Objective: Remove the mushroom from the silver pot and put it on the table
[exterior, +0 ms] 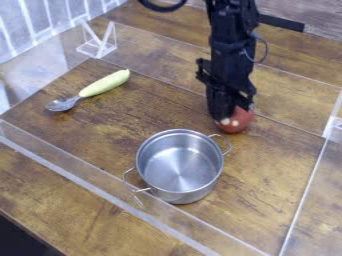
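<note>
Resting on the bench [80, 140] beside the empty pot [179, 165], the mushroom [237, 123] is sitting beneath the tool [229, 108], whose jaws are pressing together; lifting it straight up is coming next.

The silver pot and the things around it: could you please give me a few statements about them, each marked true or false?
1. The silver pot is empty. True.
2. The mushroom sits inside the pot. False: it is on the table, just beyond the pot's far right handle.
3. The gripper stands right over the mushroom, pointing down. True.
4. The yellow-green spoon handle lies to the right of the pot. False: it lies at the far left.
5. The pot lies tipped on its side. False: it stands upright, its opening facing up.
</note>
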Controlling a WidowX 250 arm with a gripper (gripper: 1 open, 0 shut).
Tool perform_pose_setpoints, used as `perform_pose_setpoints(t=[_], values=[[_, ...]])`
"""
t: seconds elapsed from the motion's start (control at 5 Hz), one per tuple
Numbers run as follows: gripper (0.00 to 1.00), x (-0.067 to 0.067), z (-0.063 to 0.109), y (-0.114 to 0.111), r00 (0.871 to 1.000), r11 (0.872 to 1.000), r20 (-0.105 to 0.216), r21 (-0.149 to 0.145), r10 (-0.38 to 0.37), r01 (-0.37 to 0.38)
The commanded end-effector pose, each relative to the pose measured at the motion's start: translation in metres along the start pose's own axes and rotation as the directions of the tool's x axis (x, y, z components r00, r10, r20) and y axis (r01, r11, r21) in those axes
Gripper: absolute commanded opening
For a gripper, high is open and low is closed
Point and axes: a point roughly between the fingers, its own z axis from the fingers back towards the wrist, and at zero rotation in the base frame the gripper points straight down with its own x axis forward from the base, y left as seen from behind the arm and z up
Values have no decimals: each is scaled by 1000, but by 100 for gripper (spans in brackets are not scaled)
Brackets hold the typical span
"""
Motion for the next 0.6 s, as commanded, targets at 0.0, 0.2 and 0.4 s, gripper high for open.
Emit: perform_pose_setpoints(t=[0.0,0.2,0.4], values=[[0,-2,76,20,992,997,125,78,-16,6],[0,-7,107,29,988,992,152,123,-21,2],[0,-16,118,36,985,988,168,152,-23,-2]])
